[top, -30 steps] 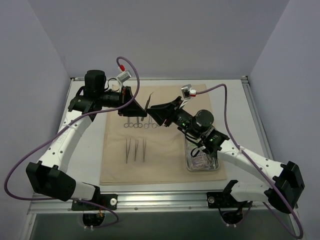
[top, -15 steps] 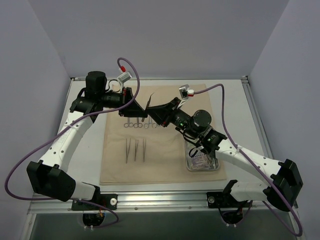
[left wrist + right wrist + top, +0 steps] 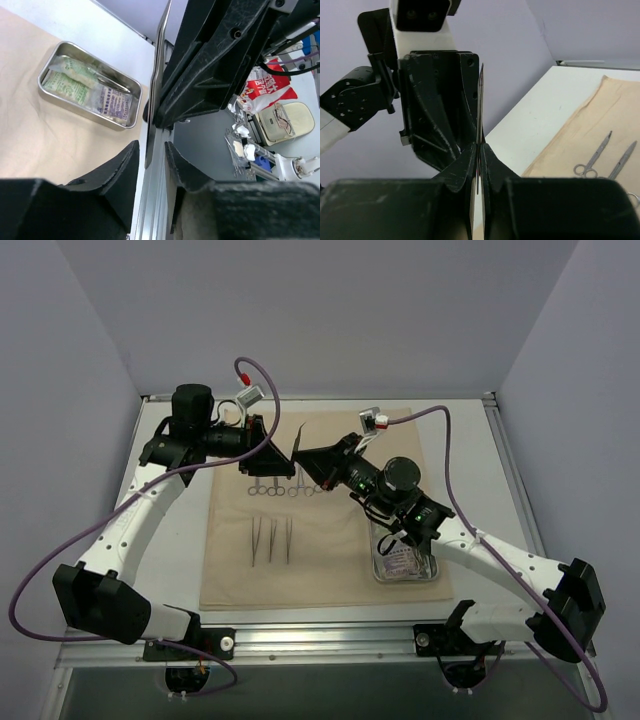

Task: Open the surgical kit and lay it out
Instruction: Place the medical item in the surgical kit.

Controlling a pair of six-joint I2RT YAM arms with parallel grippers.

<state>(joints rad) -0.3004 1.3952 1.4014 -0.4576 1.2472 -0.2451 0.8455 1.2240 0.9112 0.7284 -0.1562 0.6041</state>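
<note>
Right fingers (image 3: pixel 492 167): clamped on held tweezers (image 3: pixel 480 100), blade upright above cloth wrap (image 3: pixel 330 570).
Left fingers (image 3: pixel 120 167): narrow gap, either side of same tweezers.
Kit: clamps (image 3: pixel 283 487), tray (image 3: pixel 405 580) with packets (image 3: pixel 75 85), on cloth, on desk (image 3: pixel 180 540).

Light: bright, even, soft shadows | Wrist views: near foreground blurred — background sharp

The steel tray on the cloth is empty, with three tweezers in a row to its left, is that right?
Not empty: the left wrist view shows the tray holding pale packets. It does sit on the cloth, with three tweezers in a row to its left.
</note>
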